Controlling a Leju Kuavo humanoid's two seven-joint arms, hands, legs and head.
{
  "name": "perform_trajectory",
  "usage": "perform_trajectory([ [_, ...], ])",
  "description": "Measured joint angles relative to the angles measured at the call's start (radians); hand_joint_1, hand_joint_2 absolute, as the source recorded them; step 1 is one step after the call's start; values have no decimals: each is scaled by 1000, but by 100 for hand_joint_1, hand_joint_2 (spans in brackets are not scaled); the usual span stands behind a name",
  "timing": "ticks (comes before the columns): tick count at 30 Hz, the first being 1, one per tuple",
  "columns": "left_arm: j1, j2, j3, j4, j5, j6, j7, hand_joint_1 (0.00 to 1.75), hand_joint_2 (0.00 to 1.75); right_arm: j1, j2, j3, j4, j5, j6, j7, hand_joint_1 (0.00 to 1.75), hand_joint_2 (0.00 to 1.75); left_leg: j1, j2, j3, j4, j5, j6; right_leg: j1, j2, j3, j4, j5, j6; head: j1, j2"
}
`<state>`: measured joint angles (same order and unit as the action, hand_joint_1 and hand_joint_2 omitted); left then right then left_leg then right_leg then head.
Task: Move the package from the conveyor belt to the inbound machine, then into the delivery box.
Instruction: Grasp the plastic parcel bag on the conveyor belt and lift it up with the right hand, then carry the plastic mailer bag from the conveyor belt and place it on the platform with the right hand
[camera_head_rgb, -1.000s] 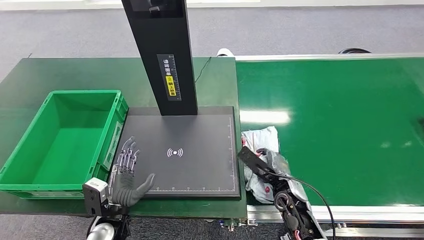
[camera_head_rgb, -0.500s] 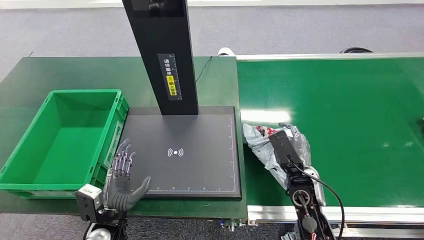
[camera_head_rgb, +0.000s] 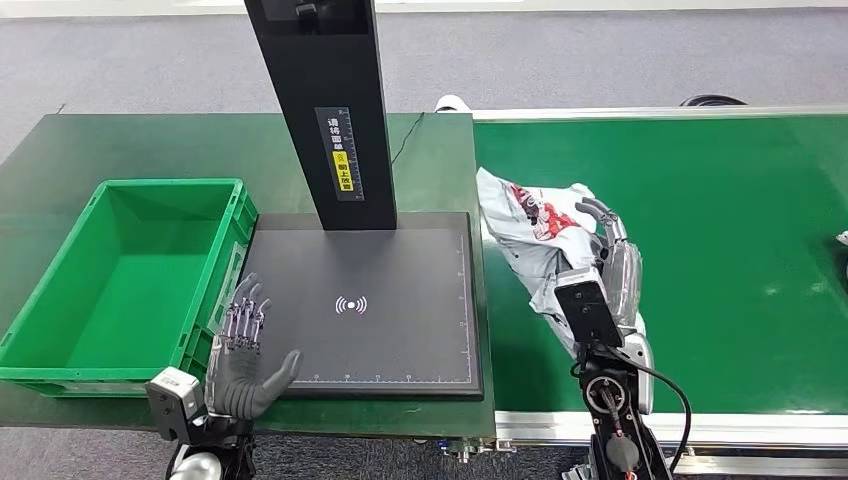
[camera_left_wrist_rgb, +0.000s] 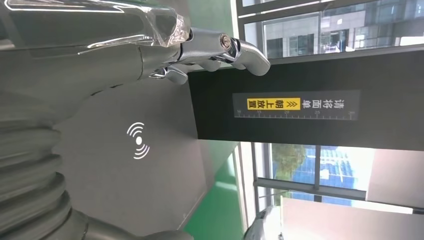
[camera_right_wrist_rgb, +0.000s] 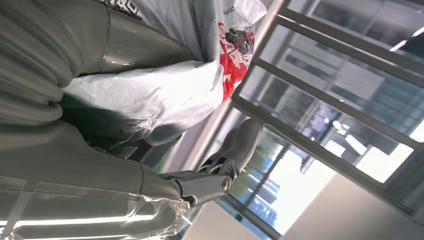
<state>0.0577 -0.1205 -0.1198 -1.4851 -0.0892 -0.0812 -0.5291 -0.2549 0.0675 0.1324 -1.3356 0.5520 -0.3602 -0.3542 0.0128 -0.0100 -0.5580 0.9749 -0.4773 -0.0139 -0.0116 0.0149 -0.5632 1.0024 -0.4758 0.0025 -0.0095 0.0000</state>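
Note:
The package (camera_head_rgb: 530, 235) is a crumpled grey-white plastic bag with red and black print. My right hand (camera_head_rgb: 612, 262) holds it lifted above the green conveyor belt (camera_head_rgb: 720, 250), just right of the inbound machine's black plate (camera_head_rgb: 400, 320). In the right wrist view the bag (camera_right_wrist_rgb: 165, 85) lies against the hand's palm with a finger (camera_right_wrist_rgb: 235, 150) curled beside it. My left hand (camera_head_rgb: 245, 350) rests open at the plate's near left corner, fingers spread, holding nothing. The green delivery box (camera_head_rgb: 120, 280) stands left of the plate, with nothing inside.
The machine's black post (camera_head_rgb: 325, 110) with a yellow label rises from the plate's far edge. A dark green table (camera_head_rgb: 120, 150) carries the box and the machine. A white object (camera_head_rgb: 842, 240) sits at the belt's right edge. Grey floor lies beyond.
My right hand has lifted the package off the belt and carried it almost straight up. The left hand has hardly moved.

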Motion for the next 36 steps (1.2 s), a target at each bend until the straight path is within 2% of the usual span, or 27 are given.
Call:
perform_trajectory([
  [3, -4, 0, 0, 0, 1, -2, -2, 0, 175, -1, 0, 10, -11, 0, 5, -3, 175, 175, 0, 0, 0, 0, 0, 0, 0, 0, 0, 0, 0, 0, 0, 0],
  [7, -17, 0, -1, 3, 5, -5, -10, 0, 175, -34, -4, 64, 12, 64, 92, 18, 175, 175, 0, 2, 0, 0, 0, 0, 0, 1, 0, 0, 0, 0, 0, 0],
  [12, -40, 1, -3, 14, 13, -5, -15, 0, 175, -130, 1, 210, 147, 216, 171, 32, 175, 175, 0, 1, 0, 0, 1, 0, 1, 0, 0, 0, 0, 0, 0, 0],
  [18, -47, 3, -7, 27, 24, -3, -26, 0, 175, -213, 14, 368, 311, 255, 233, 19, 175, 175, 0, 0, -1, 0, 1, 0, 1, -1, 0, 0, 0, 0, 0, 0],
  [22, -48, 5, -10, 33, 27, -2, -29, 0, 175, -257, 29, 448, 397, 261, 241, 10, 175, 175, 0, -1, -1, 0, 1, 0, 1, -1, 0, 0, 0, 0, 0, 0],
  [31, -53, 8, -14, 36, 37, 5, -30, 0, 175, -319, 57, 549, 517, 250, 259, -19, 175, 175, 0, 0, 0, 0, 1, 0, 1, -1, 0, 0, 0, 0, 0, 0],
  [36, -65, 8, -14, 38, 44, 12, -29, 0, 175, -341, 91, 614, 570, 213, 243, -106, 175, 175, 1, 0, 0, 0, 1, 0, 1, -1, 0, 0, 0, 0, 0, 0],
])
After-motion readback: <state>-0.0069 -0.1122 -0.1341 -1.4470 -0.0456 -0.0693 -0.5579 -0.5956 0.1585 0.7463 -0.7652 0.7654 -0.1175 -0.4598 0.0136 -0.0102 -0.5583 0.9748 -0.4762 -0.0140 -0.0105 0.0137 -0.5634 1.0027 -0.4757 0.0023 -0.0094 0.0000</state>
